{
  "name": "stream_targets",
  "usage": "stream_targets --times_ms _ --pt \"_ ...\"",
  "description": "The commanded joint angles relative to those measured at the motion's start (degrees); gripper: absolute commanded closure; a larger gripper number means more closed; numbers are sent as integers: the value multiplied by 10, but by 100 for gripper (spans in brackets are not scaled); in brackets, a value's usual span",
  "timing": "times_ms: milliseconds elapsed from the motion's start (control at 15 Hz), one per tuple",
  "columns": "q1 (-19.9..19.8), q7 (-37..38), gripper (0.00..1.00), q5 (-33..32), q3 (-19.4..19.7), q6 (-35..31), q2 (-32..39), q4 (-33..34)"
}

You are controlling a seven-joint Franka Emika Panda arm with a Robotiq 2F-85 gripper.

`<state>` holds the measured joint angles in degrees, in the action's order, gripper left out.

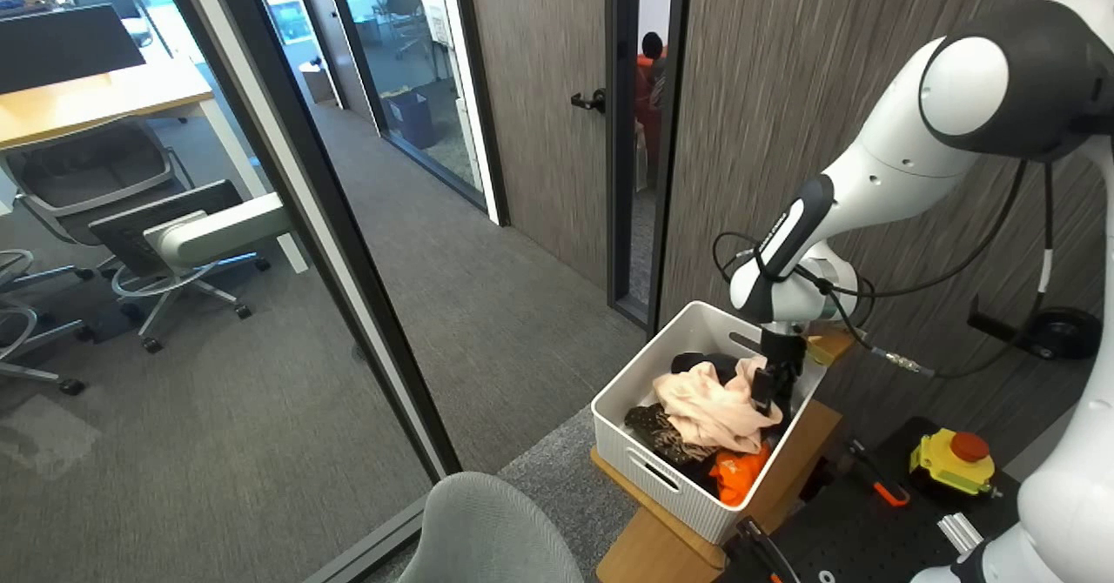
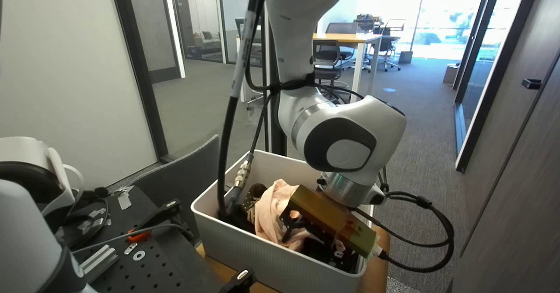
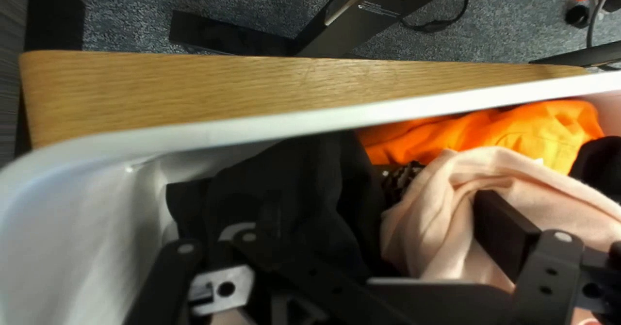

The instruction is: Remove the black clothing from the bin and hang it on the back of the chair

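A white bin holds the black clothing, bunched beside a peach cloth and likely soft, light and limp, best pinched deep at a raised fold, as the jaws stand well apart with nothing visibly in their grip.

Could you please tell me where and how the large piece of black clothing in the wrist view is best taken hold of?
I would pinch the black clothing by its exposed folds, clear of the pale pink cloth, coming down from above. It lies rumpled below the rim of the bin, whose walls would probably hinder a sideways approach.
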<state>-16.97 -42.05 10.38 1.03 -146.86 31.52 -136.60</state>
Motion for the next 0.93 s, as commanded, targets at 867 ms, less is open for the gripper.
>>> stream_targets --times_ms 867 --pt "0 78 0 -79 -7 -1 80 104"
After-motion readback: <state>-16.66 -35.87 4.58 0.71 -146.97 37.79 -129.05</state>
